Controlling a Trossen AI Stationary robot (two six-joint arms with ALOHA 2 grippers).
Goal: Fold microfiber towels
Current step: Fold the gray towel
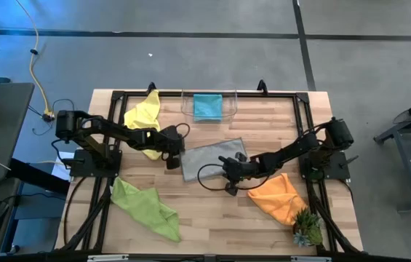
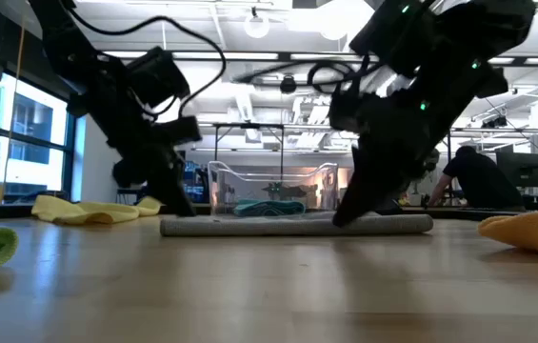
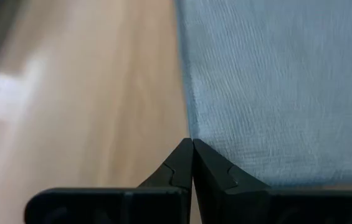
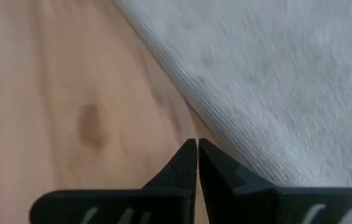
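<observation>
From above, the grey towel (image 1: 213, 159) lies mid-bench, long axis running eight to two o'clock, left hand (image 1: 174, 161) clenched at its nine o'clock edge, right hand (image 1: 231, 186) clenched at five o'clock. Low down, its near edge and both ends show. Each wrist view shows closed fingertips at the hem, contact unclear.

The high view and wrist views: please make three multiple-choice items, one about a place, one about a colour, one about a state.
1. Where is the teal towel?
A. In the clear bin
B. Beside the plant
C. Under the left gripper

2. Which colour is the towel between both grippers?
A. Orange
B. Grey
C. Yellow

3. How do the right gripper's fingers stand?
A. Wide open
B. Shut on the orange towel
C. Shut at the grey towel's edge

Answers: 1 A, it lies inside the bin at the far edge. 2 B, the grey towel lies flat mid-table. 3 C, the tips are closed at the cloth's edge, contact unclear.
</observation>
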